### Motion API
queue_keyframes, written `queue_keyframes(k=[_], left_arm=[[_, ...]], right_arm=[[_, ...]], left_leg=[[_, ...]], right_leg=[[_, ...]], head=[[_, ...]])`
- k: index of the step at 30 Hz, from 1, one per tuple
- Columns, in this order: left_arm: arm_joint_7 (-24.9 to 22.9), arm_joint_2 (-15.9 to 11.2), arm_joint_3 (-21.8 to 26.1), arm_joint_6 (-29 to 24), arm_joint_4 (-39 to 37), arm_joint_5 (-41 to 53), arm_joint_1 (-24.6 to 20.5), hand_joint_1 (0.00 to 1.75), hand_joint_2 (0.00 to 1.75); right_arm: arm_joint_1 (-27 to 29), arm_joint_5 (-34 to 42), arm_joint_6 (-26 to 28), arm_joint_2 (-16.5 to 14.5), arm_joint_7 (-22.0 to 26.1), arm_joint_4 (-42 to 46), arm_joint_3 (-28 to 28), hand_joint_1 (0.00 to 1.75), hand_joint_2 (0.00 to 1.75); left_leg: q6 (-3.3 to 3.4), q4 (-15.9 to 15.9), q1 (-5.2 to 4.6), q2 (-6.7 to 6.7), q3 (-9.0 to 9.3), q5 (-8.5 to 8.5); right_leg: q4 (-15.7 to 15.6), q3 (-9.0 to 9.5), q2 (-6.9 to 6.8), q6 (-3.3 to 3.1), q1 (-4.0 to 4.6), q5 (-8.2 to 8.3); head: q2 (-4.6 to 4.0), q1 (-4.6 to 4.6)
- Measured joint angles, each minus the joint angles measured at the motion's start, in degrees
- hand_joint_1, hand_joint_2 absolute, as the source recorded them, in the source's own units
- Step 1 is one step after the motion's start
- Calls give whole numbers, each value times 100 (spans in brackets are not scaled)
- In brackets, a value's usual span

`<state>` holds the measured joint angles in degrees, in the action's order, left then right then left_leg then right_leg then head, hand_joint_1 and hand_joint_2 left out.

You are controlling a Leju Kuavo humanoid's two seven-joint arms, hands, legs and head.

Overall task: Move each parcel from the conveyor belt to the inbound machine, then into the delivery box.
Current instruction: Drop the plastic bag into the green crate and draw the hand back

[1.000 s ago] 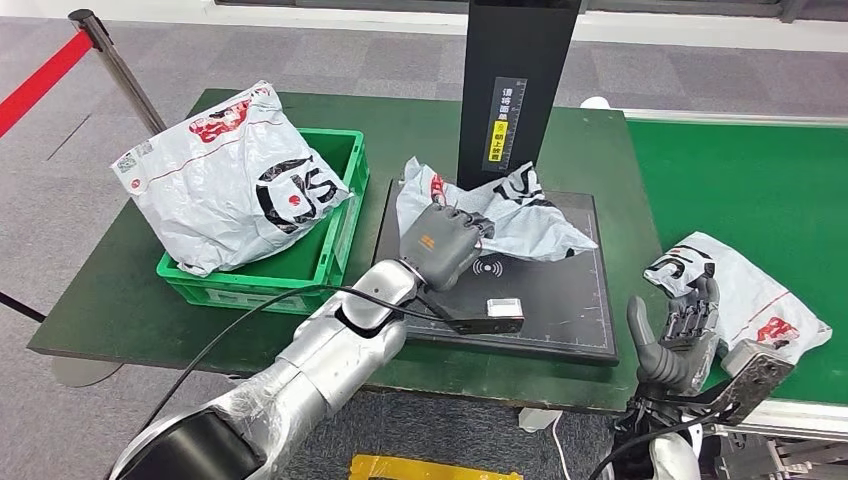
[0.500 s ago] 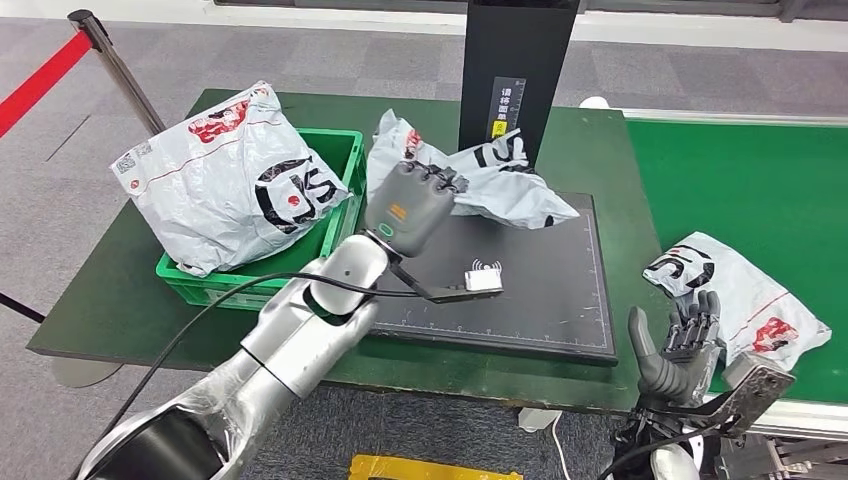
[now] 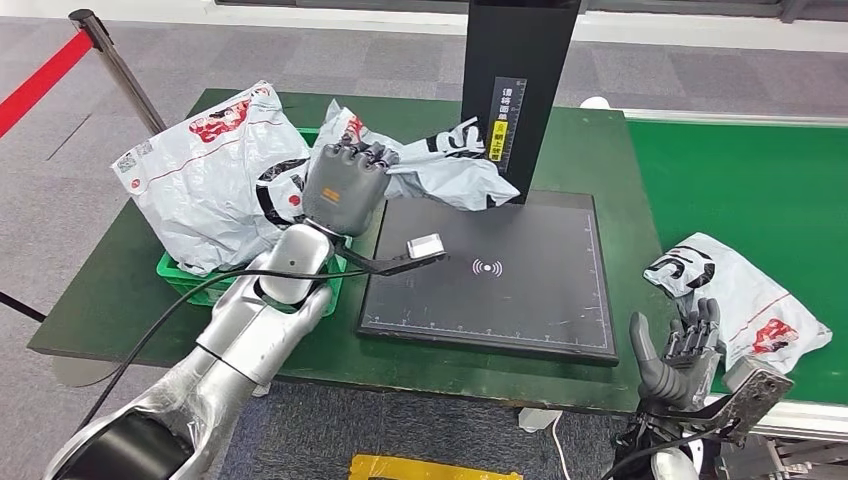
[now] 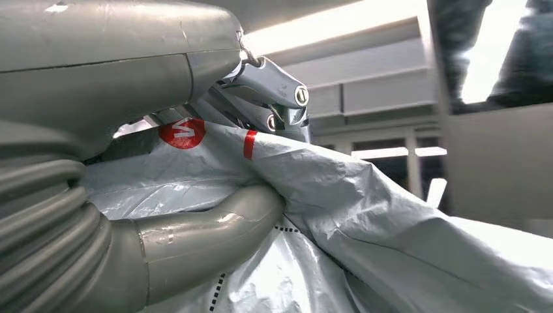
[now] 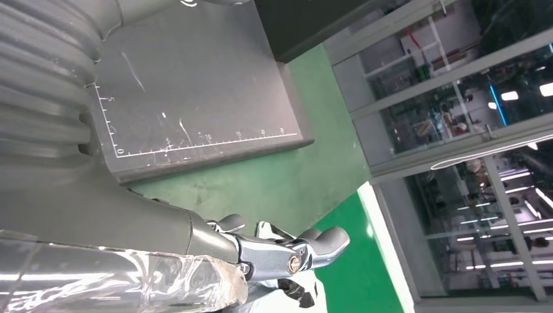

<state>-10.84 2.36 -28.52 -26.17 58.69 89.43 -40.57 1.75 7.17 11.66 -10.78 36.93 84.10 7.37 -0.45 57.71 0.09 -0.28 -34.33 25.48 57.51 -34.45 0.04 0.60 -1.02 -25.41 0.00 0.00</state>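
My left hand (image 3: pixel 343 188) grips a grey plastic parcel (image 3: pixel 432 165) and holds it in the air above the gap between the green delivery box (image 3: pixel 325 275) and the black inbound machine pad (image 3: pixel 500 270). In the left wrist view the thumb (image 4: pixel 215 228) and fingers (image 4: pixel 267 98) pinch the parcel's wrinkled film (image 4: pixel 365 215). A bigger parcel (image 3: pixel 215 180) lies in the box. Another parcel (image 3: pixel 745 295) lies on the green conveyor belt (image 3: pixel 760 180) at the right. My right hand (image 3: pixel 682 350) stands open with its fingers up, just in front of that parcel and touching nothing.
The machine's black scanner post (image 3: pixel 510 85) rises behind the pad, close to the held parcel. A stanchion with red tape (image 3: pixel 105 50) stands at the far left. The dark green table (image 3: pixel 120 290) ends near my body.
My left hand has lifted the parcel off the pad and carried it left toward the green box. The right hand has barely moved.
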Motion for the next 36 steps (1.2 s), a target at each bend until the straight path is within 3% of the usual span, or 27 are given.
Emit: queue_keyframes(k=[6,11,29,36], left_arm=[[342,-287,937,-556,96,-327,413,175,175],[610,-413,1697,-620,183,-536,694,175,175],[445,-669,3252,-840,-1702,-447,-101,175,175],[221,-723,3588,-890,-2366,-343,-252,175,175]], right_arm=[[131,-48,79,5,-102,116,0,0,175],[274,-127,49,4,-205,323,6,0,175],[456,-446,-38,-89,-408,639,37,0,175],[444,-490,-69,-107,-503,639,37,0,175]], left_leg=[[-6,-1,6,7,7,3],[-7,-1,8,5,4,4],[-14,-1,14,15,6,0],[-15,-1,14,15,5,-1]], right_leg=[[3,-3,14,-9,5,-6],[3,-5,7,-12,6,-9],[3,-8,17,-21,15,-3],[3,-6,18,-21,14,-2]], head=[[0,-1],[0,0],[0,0],[0,0]])
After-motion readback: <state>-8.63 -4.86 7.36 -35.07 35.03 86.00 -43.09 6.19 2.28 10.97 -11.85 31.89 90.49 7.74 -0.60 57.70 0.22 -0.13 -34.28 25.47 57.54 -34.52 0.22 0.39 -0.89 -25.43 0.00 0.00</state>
